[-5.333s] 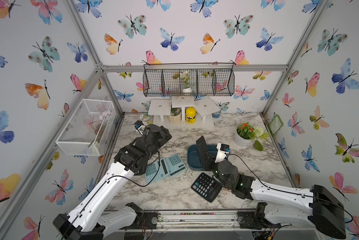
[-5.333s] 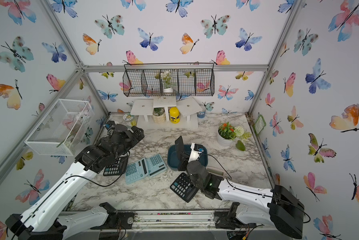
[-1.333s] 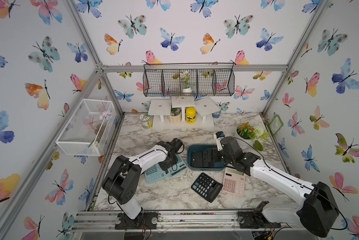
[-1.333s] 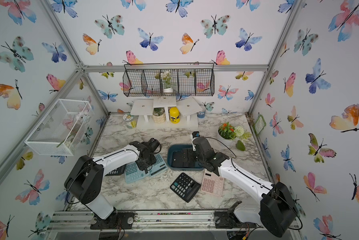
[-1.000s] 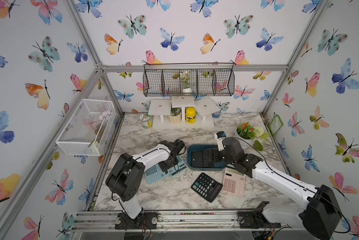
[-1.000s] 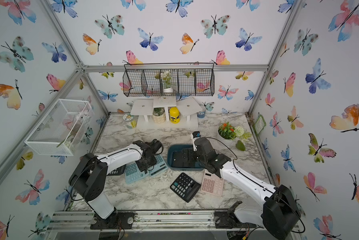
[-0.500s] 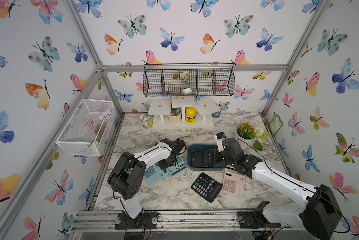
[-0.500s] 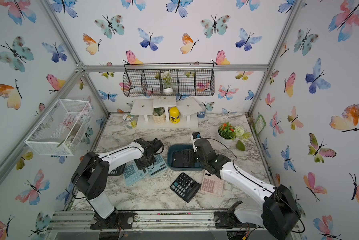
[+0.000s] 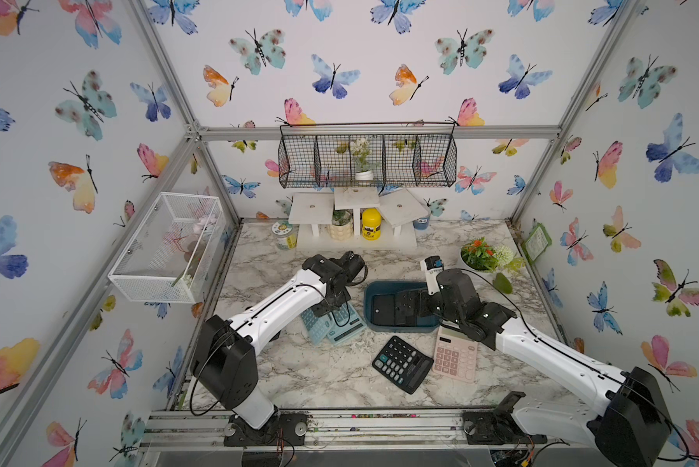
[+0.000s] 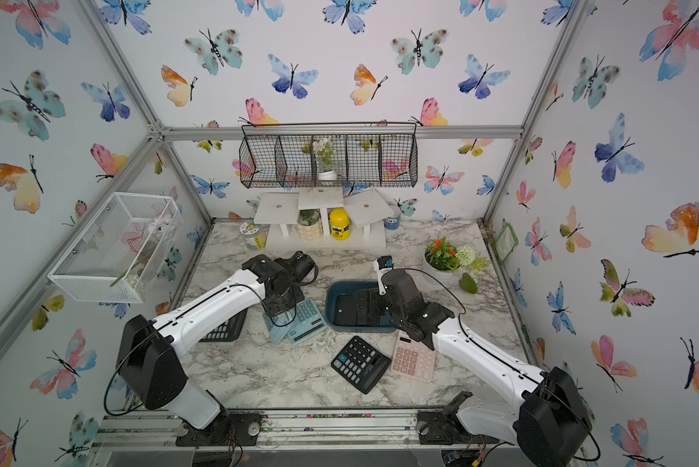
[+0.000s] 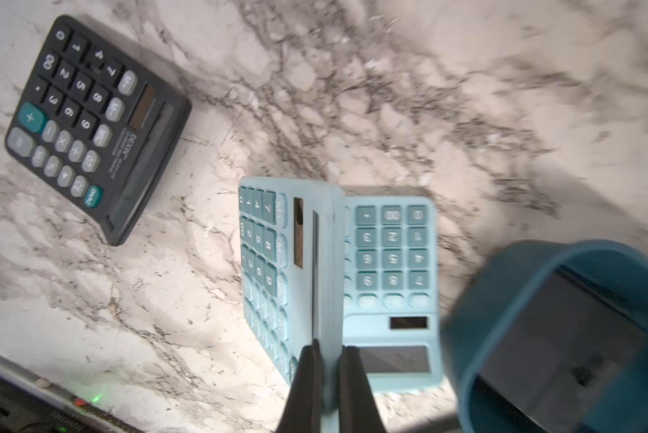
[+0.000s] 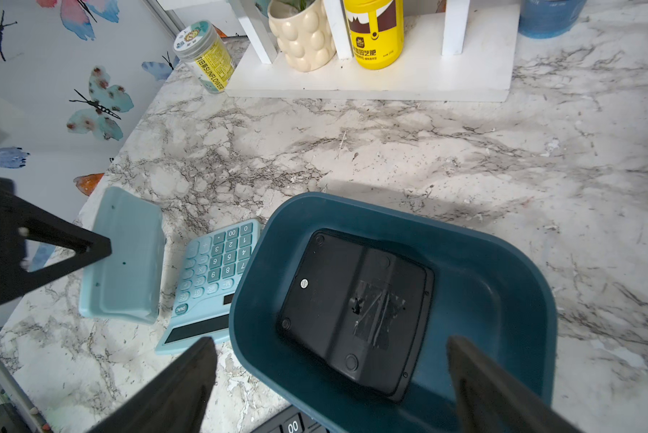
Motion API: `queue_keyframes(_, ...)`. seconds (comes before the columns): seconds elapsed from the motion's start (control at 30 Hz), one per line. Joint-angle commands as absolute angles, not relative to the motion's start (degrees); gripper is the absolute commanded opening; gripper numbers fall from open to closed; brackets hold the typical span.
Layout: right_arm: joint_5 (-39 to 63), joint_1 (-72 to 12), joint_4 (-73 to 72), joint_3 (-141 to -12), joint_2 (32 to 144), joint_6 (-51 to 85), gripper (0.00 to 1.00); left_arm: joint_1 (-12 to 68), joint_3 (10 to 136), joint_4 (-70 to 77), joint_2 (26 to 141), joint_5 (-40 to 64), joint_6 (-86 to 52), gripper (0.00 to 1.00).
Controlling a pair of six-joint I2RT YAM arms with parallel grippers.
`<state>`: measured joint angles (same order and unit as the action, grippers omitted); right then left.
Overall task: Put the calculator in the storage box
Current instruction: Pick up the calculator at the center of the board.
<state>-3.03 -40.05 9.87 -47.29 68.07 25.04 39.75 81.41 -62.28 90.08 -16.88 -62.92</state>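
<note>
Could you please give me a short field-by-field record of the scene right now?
Left pincer: shut on a light-blue plastic calculator, tilted steeply
Right pincer: open, above the dark teal plastic storage box
In box: black rectangular calculator, face down
Beside box: second light-blue calculator, flat
Table front: keys-up black calculator; pink calculator

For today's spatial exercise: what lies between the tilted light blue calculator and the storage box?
Another light blue calculator, flat, face up; the right wrist view shows it.
</note>
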Motion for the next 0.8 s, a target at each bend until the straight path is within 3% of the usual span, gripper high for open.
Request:
queue_keyframes(0.0,-6.47,-39.90,11.27,-46.58,66.35,25.96,0.99,40.85,85.80,-64.58,85.94,-15.25,-59.52,0.00)
queue_keyframes(0.4,-13.14,-39.90,14.92,-47.37,63.41,28.45,0.99,41.07,91.82,-61.26,80.64,-8.45,-52.83,0.00)
queue_keyframes(0.77,-17.44,-39.90,16.97,-47.38,59.76,29.28,0.99,41.13,79.86,-33.95,74.35,8.59,-52.15,0.00)
